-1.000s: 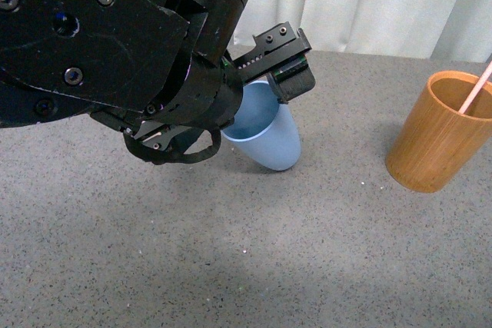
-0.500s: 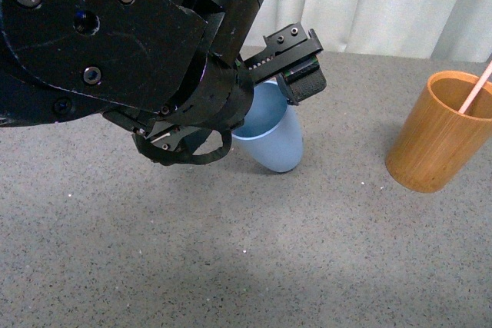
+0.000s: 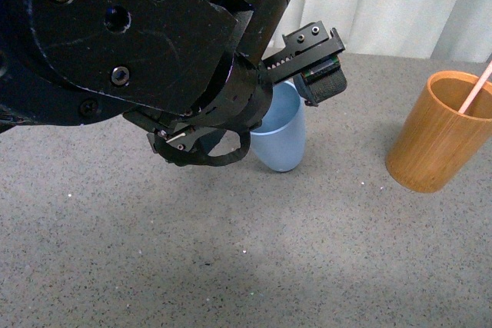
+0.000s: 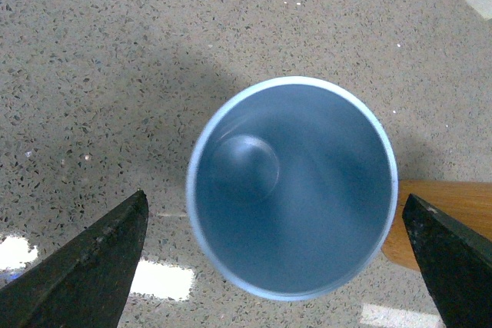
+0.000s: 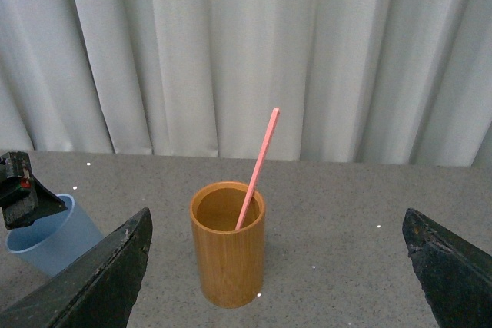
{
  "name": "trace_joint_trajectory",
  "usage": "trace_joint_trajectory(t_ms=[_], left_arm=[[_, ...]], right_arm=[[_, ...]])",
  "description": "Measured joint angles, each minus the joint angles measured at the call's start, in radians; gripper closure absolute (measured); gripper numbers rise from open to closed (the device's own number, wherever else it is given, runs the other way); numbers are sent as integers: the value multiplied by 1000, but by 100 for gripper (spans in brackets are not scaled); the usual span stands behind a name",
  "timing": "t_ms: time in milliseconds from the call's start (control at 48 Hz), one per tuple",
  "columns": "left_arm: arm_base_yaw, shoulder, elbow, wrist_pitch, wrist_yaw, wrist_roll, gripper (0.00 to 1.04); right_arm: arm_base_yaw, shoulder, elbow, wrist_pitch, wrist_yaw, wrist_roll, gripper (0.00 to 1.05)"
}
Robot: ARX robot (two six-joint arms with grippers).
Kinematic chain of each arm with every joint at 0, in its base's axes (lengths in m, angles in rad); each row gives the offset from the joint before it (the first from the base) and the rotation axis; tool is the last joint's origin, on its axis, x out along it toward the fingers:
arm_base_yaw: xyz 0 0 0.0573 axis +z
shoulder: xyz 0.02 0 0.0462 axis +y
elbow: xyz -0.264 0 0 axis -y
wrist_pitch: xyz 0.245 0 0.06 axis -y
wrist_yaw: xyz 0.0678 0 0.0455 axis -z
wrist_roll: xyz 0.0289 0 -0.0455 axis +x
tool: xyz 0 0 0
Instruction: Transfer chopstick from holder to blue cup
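Both grippers open, the pick-up not yet begun

The left gripper (image 4: 274, 196) hangs over the blue cup (image 3: 280, 140), jaws spread wide and against its rim. The right gripper (image 5: 277, 213), jaws likewise released, faces the holder (image 5: 227, 266) from well back. The chopstick (image 5: 257, 167) leans inside the holder. Next, I'd judge, the right arm must close in and pinch the stick's upper end.
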Motion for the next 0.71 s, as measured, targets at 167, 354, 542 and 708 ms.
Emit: trace_joint_trajectory(t_ms=[167, 354, 542, 708], left_arm=[[-3, 2, 1, -1, -2, -2, 7], [-4, 5, 6, -3, -2, -2, 7], [2, 5, 10, -18, -12, -21, 7], [32, -10, 2, -36, -62, -56, 7]], right_arm=[[0, 0, 0, 0, 0, 0, 10], [0, 0, 0, 0, 0, 0, 10], [0, 0, 0, 0, 0, 0, 10], [0, 0, 0, 0, 0, 0, 10]])
